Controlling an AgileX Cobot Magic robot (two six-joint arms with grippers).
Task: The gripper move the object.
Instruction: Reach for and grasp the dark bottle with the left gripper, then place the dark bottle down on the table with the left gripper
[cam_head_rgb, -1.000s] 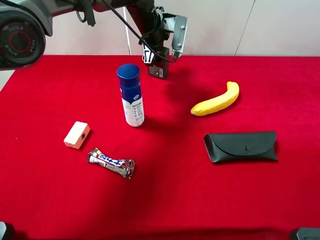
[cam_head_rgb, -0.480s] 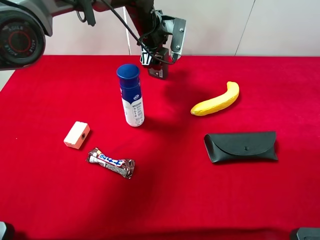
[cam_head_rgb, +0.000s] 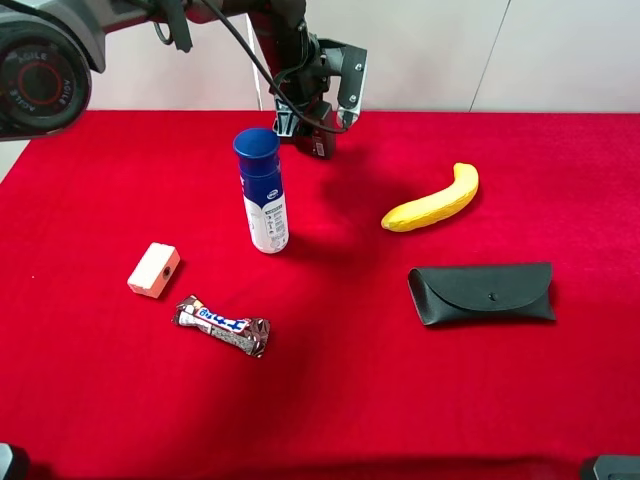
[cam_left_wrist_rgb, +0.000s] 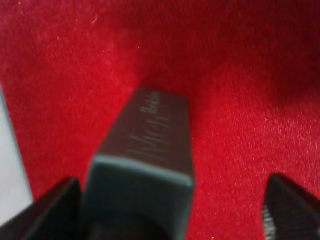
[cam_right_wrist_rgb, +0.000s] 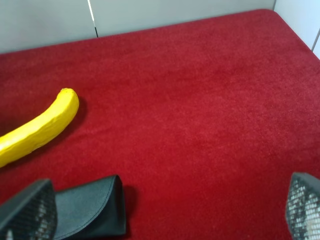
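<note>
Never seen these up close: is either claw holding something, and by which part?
Nothing is held. The left gripper stands open around the dark pump bottle, a gap on one side; the right gripper is open, empty.

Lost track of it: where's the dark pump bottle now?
High view: the pump bottle is far back, left of centre, inside the open left gripper, beyond the white bottle.

High view overlooking red cloth (cam_head_rgb: 330, 400), right wrist low, sharing banana (cam_right_wrist_rgb: 40, 127), left wrist seemingly closest
</note>
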